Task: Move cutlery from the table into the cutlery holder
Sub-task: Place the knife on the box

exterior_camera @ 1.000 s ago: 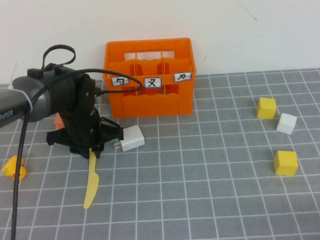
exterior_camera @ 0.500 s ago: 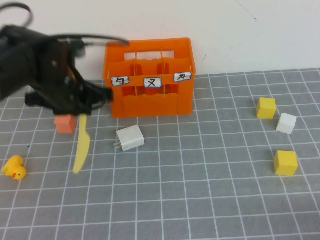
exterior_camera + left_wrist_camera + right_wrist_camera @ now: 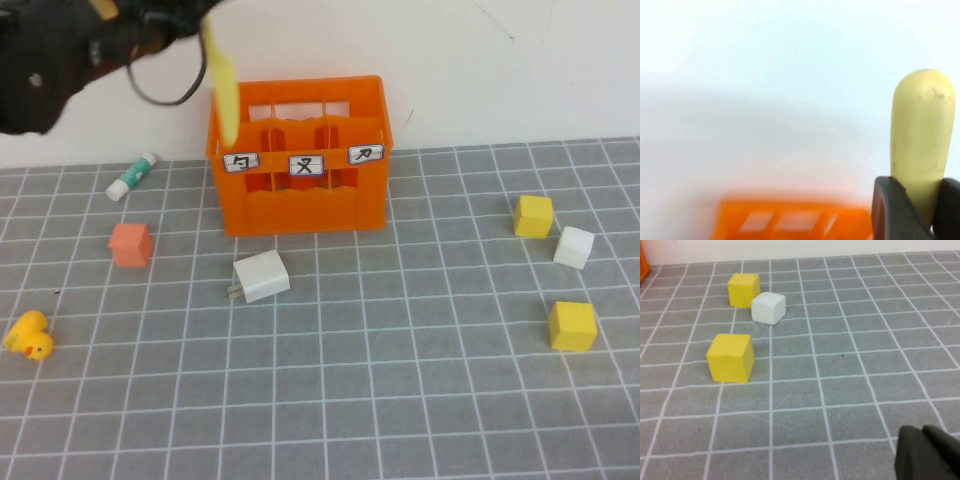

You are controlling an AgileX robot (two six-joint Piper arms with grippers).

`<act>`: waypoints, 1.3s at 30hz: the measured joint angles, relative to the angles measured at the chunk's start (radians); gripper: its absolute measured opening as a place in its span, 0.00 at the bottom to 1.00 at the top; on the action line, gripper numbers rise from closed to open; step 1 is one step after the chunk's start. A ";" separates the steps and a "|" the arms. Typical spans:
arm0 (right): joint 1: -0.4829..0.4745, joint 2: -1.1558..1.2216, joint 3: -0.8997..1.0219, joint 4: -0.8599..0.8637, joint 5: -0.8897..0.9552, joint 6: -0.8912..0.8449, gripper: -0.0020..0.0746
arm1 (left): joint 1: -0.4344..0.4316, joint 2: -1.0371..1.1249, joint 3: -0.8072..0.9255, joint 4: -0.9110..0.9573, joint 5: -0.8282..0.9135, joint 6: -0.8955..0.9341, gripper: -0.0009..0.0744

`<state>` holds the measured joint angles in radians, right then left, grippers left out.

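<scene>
While our left tool [image 3: 165,22] hangs high above the counter's [image 3: 400,400] far-left corner, it stays clamped on the pale yellow knife [image 3: 222,85], whose blade points down just above the orange crate's [image 3: 300,160] left rim. Our right tool [image 3: 930,452] sits near the right edge beside 2 yellow cubes [image 3: 731,358]; it is closed on nothing.
</scene>
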<state>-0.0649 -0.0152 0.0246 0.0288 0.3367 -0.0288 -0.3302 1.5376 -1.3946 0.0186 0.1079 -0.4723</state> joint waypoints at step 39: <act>0.000 0.000 0.000 0.000 0.000 0.000 0.02 | -0.088 0.530 0.000 0.209 -0.907 -0.085 0.20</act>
<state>-0.0649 -0.0152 0.0246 0.0288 0.3367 -0.0288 -0.4185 2.0679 -1.3946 0.2280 -0.7993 -0.5570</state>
